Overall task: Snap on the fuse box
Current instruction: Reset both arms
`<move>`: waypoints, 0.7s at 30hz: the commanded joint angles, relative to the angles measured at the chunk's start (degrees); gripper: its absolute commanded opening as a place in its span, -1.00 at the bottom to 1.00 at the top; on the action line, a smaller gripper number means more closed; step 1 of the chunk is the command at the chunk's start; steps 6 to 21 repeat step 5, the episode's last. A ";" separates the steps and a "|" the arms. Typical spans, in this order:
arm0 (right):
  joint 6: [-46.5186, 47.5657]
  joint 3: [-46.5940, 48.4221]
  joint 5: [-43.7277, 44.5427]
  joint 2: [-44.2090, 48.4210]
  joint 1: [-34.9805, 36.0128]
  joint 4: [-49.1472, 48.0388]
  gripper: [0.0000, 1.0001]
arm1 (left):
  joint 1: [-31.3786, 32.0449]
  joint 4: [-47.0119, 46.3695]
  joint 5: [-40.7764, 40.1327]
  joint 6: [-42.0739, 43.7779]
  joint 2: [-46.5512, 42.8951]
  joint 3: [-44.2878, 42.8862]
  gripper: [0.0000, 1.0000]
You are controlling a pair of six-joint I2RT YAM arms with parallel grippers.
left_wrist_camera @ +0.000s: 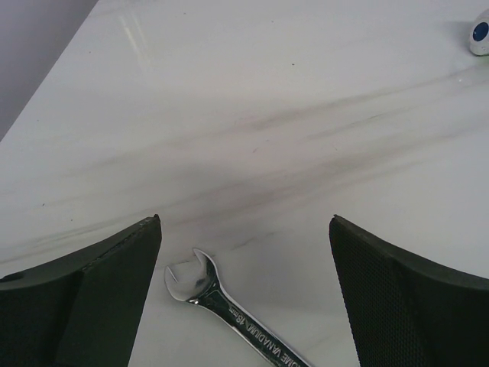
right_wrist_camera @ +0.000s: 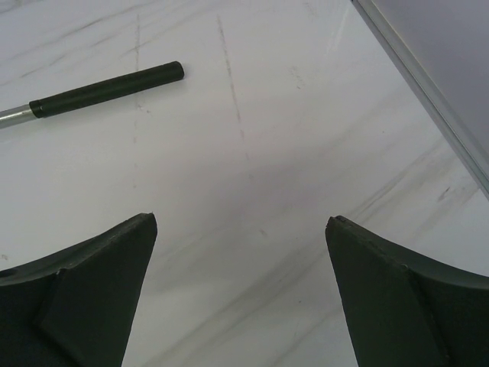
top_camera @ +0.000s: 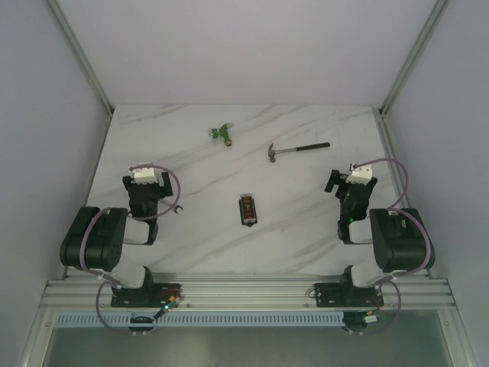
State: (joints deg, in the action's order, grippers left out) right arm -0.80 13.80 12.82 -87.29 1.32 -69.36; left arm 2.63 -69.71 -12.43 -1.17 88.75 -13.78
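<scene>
The fuse box (top_camera: 248, 209), a small black block with red-orange fuses along its middle, lies on the white marble table (top_camera: 229, 245) at the centre, between the two arms. It shows only in the top view. My left gripper (top_camera: 145, 182) is open and empty, well to the left of the fuse box. In the left wrist view (left_wrist_camera: 244, 222) its jaws stand wide apart over the end of a steel wrench. My right gripper (top_camera: 349, 182) is open and empty, well to the right of the fuse box. In the right wrist view (right_wrist_camera: 241, 218) its jaws are also wide apart.
A steel wrench (left_wrist_camera: 229, 310) lies under my left gripper; its end shows in the top view (top_camera: 176, 208). A hammer (top_camera: 298, 149) lies at the back right, its handle in the right wrist view (right_wrist_camera: 107, 88). A small green object (top_camera: 222, 133) sits at the back.
</scene>
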 commanded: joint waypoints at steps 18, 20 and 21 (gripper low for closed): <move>0.22 -0.27 -0.42 -0.01 -0.25 -3.94 1.00 | 0.18 -3.05 0.85 0.73 0.14 -0.01 1.00; 0.22 -0.27 -0.42 -0.01 -0.25 -3.94 1.00 | 0.18 -3.05 0.85 0.73 0.14 -0.01 1.00; 0.22 -0.27 -0.42 -0.01 -0.25 -3.94 1.00 | 0.18 -3.05 0.85 0.73 0.14 -0.01 1.00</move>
